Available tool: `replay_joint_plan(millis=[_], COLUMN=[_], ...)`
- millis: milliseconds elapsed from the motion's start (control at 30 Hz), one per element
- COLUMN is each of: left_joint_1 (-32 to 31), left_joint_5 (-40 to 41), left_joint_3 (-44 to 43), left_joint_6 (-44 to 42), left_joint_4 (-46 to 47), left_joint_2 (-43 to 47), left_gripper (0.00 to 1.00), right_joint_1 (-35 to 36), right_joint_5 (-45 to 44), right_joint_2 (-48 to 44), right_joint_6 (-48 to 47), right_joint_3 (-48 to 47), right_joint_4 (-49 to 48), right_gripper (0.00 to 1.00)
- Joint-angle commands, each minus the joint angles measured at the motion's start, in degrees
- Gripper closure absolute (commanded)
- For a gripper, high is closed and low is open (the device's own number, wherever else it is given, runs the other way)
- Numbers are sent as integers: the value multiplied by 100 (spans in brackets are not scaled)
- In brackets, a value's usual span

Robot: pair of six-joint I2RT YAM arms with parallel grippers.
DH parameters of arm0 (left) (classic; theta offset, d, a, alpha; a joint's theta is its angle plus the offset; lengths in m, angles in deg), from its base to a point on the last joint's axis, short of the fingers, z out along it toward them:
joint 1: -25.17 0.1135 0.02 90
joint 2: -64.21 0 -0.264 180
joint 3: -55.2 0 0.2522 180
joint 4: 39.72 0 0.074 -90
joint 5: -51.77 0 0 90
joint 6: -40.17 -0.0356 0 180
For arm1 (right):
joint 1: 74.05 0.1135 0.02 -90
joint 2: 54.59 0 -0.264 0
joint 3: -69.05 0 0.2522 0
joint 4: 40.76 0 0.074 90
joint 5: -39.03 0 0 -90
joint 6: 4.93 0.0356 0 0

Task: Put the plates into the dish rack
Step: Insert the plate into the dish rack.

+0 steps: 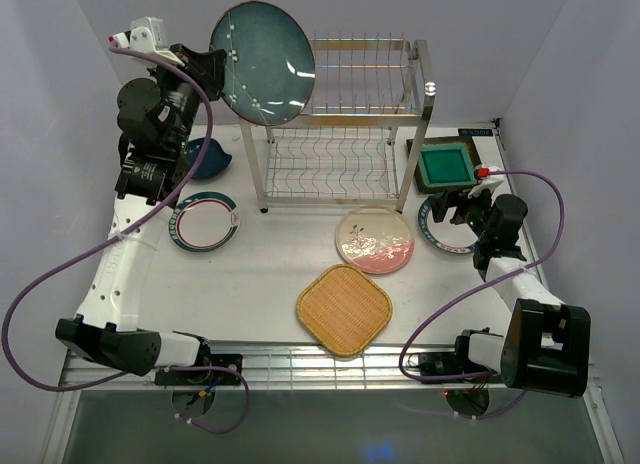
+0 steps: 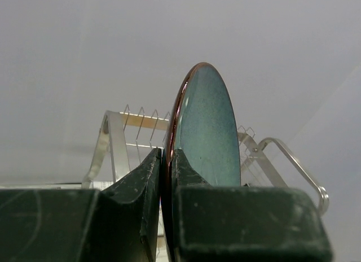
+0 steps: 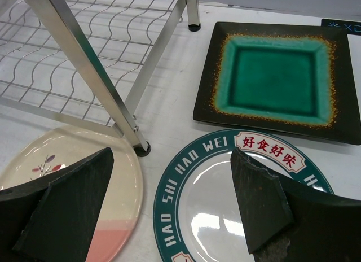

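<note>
Dark teal plate point(image 1: 262, 62): upright, rim pinched tight in the left gripper point(image 2: 167, 160), raised over the left end of the dish rack point(image 1: 360, 84) at the desk's far edge. Step: slotting. Next, likely: lower edge-on between wires. Right gripper point(image 3: 169, 194): wide open, empty, right edge.

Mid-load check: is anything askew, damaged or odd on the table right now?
Nothing is spilled or broken. Two small things: the right end effector's finger pads look ragged at the edges, and the pink-cream floral plate lies tight against a front foot of the dish rack. The left end effector holds the dark teal plate upright.
</note>
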Motion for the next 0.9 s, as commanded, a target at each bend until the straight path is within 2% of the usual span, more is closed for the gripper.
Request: replay_joint_plan(millis=[0,333,533,867], left_joint_1=[-11,-11,-151,-380], left_joint_5=[274,248,406,1065], left_joint_3=[-522,-785,-1040,-355], left_joint_6=[42,-116,-854,-1706], left_joint_4=[1571,2441,2890,4084], left_joint_2=[174,-204,-564,-661], left_gripper=[100,100,100,100], right_joint_1=[-34,-42,-42,-60], right_joint_5=[123,193,290,343], right_joint_2=[26,97,88,70], right_joint_6=[57,66,92,110], right_joint_3=[-196,-223,-223,-231], right_joint_4=[-214,-205,-205,-205], right_gripper=[10,10,10,10])
